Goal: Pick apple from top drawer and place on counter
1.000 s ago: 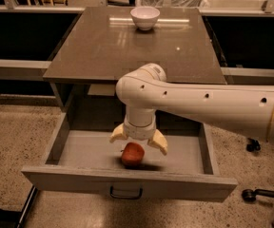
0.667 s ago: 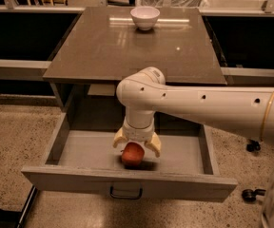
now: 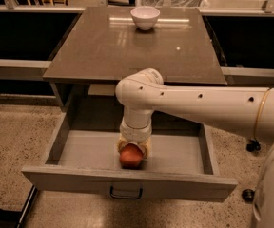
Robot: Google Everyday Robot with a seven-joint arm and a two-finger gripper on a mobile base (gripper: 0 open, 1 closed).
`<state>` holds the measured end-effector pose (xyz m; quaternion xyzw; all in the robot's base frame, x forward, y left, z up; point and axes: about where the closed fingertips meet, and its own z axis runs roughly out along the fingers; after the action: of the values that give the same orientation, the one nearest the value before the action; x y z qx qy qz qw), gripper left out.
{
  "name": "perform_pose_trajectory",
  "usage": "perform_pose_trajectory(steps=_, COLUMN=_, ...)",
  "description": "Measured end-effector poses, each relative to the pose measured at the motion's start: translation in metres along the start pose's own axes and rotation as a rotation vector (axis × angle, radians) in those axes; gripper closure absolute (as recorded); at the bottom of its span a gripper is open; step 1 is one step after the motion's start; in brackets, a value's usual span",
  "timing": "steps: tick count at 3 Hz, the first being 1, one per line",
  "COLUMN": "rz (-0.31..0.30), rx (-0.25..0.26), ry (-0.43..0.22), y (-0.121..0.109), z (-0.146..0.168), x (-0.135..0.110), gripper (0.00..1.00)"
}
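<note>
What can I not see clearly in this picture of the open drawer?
1. Camera view: the gripper sits low in the wide grey top drawer over the small red-orange apple; the white wrist hides whether it grips.
2. The apple's top is hidden by the gripper.
3. The drawer's rear is hidden by the glossy brown-grey counter and the white arm.
4. The arm's base is cut off by the right edge.

Top drawer [image 3: 80, 182] open. Gripper [image 3: 133, 151] inside drawer, front-centre, fingers closed on apple [image 3: 131, 158]. Arm enters from drawer's right. Counter [image 3: 127, 51] above drawer; white bowl [image 3: 145, 17] on its far edge.
</note>
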<state>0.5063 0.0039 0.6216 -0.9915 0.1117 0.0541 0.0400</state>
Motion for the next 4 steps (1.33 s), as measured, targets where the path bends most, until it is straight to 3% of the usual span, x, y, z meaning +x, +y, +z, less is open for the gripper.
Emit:
perform_pose_trajectory(steps=1, rz=0.032, rx=0.056, ry=-0.036, y=0.001, z=-0.001, x=-0.001, gripper=0.88)
perform_pose_trajectory(steps=2, rz=0.052, rx=0.139, ry=-0.048, y=-0.005, z=-0.018, x=0.000, gripper=1.00)
perform_pose_trajectory(steps=3, rz=0.084, rx=0.141, ry=0.004, y=-0.017, z=-0.066, x=0.017, gripper=1.00)
perform_pose_trajectory(steps=4, rz=0.141, rx=0.096, ry=0.107, y=-0.037, z=-0.121, x=0.039, gripper=1.00)
